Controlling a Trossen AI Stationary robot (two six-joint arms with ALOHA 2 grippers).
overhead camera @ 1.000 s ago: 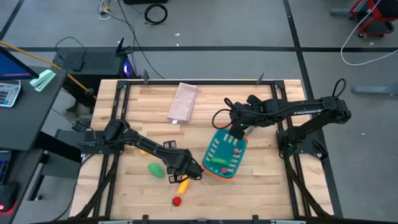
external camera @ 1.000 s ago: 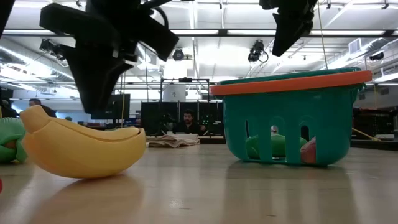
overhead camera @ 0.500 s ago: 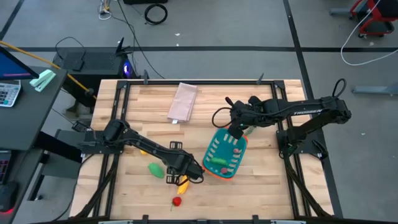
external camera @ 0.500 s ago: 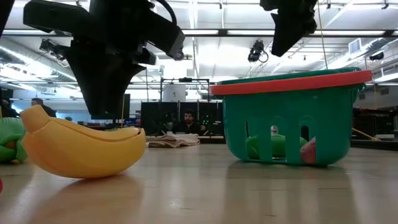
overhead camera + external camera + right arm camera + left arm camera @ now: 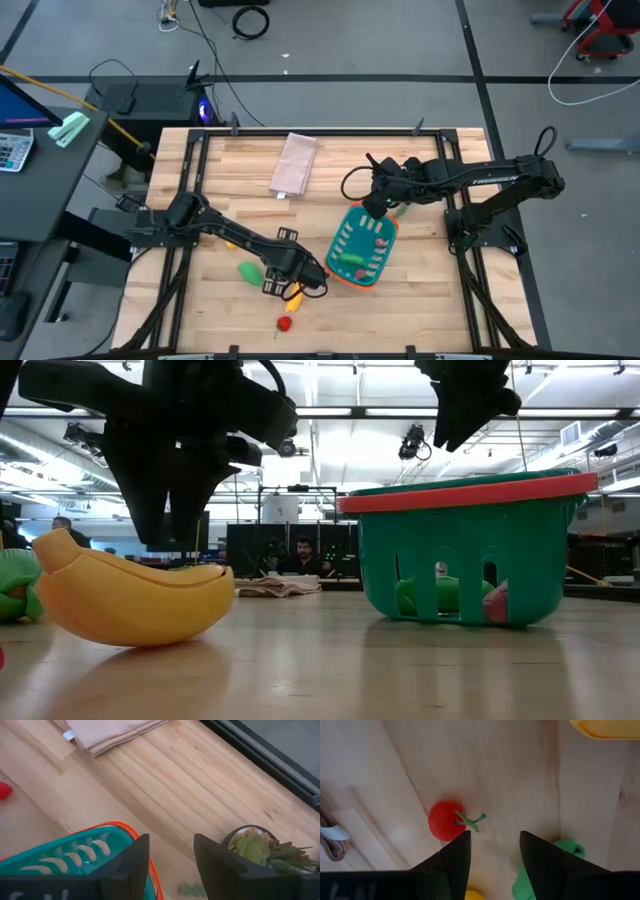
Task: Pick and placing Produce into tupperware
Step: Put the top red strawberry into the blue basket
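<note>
The yellow banana (image 5: 130, 600) lies on its side on the table near the front edge, and also shows in the high view (image 5: 294, 297). My left gripper (image 5: 285, 280) hangs open just above it, fingers pointing down (image 5: 492, 855). A red tomato (image 5: 446, 821) and a green vegetable (image 5: 250, 271) lie beside it. The teal basket with an orange rim (image 5: 362, 248) holds green and red pieces (image 5: 450, 598). My right gripper (image 5: 376, 204) is open and empty above the basket's far end (image 5: 170, 865).
A beige folded cloth (image 5: 294, 165) lies at the far middle of the table. A small potted green plant (image 5: 260, 847) stands just beyond the basket's far end, close to my right gripper. Bare wood lies between the banana and the basket.
My left gripper has stayed nearly in place and turned about over the banana, staying open. My right gripper has turned slightly in place. The banana and basket have not moved.
</note>
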